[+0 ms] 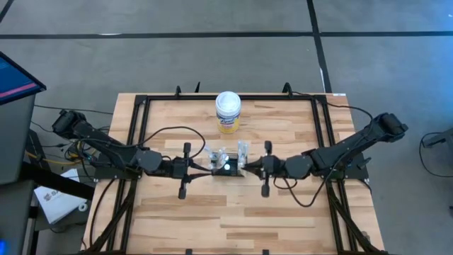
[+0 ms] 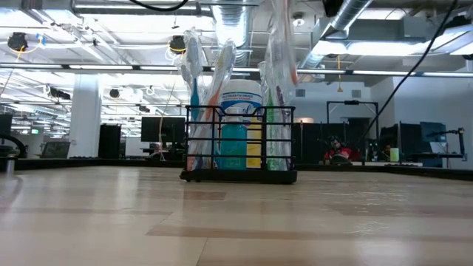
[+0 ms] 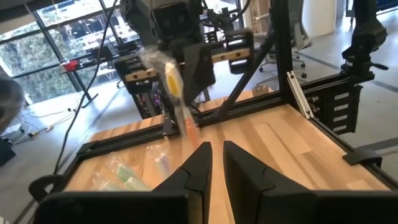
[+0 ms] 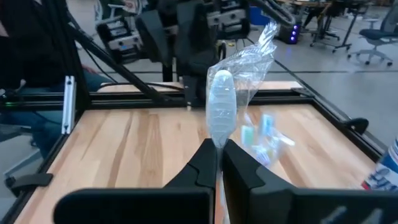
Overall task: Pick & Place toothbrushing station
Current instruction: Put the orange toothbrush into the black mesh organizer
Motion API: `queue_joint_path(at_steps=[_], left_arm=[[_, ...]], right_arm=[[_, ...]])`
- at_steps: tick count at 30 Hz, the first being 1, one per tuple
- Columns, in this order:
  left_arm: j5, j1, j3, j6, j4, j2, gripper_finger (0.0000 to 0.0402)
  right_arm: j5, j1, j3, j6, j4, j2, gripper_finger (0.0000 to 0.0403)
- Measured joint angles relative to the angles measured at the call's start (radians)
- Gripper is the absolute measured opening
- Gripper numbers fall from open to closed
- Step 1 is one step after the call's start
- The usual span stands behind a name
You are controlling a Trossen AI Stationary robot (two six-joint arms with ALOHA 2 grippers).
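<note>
high view: toothbrushing station [image 1: 228, 168], a small black wire holder, sits near the middle of the table [image 1: 283, 219], between the two arms, which reach in from the left and right edges. left gripper [image 1: 202, 168] is at the station's left side, right gripper [image 1: 248, 167] at its right side; both are well above it, not touching it. wrapped toothbrushes [image 1: 243, 149] stick out of the holder. white canister with a yellow label [image 1: 228, 112] stands upright near the far edge, apart from the station. low view: station [image 2: 240, 144] stands flat on the table [image 2: 236, 222], upright, with wrapped toothbrushes [image 2: 198, 81] rising out of its left and right ends; canister [image 2: 242, 129] shows through the mesh behind it. grippers themselves not distinguishable here. left wrist view: left gripper [image 3: 214, 163] jaws nearly together with a narrow gap; a wrapped toothbrush [image 3: 176, 93] with a yellow part stands just ahead of the tips; cannot tell whether it is pinched. more wrapped items [image 3: 134, 174] lie blurred to one side. right wrist view: right gripper [image 4: 219, 160] jaws clenched on the clear wrapper of a toothbrush [image 4: 221, 112], which stands upright from the tips; further packets [image 4: 264, 140] beside it.
</note>
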Motion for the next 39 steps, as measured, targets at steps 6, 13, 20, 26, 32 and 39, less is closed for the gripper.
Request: queue_joint_path(at_steps=[6,13,20,26,32,39], left_arm=[[0.005,0.000,0.000,-0.046,0.000,0.000,0.0034],[0.005,0.000,-0.022,-0.056,0.002,0.000,0.0034],[0.006,0.000,-0.082,-0.112,0.006,0.000,0.0035],[0.006,-0.001,-0.107,-0.164,0.021,0.000,0.0035],[0.005,-0.006,-0.130,-0.164,0.035,0.000,0.0035],[0.005,-0.005,-0.139,-0.186,0.040,0.000,0.0035]], right_arm=[[0.037,-0.005,-0.023,0.016,0.000,-0.015,0.0000],[0.106,-0.028,-0.023,0.068,-0.085,-0.015,0.0000],[0.125,-0.043,-0.024,0.057,-0.063,-0.015,0.0000],[0.127,-0.067,-0.023,0.068,-0.036,0.041,0.0000],[0.126,-0.080,-0.023,0.060,0.020,0.091,0.0000],[0.129,-0.081,-0.020,0.049,0.038,0.054,0.0000]])
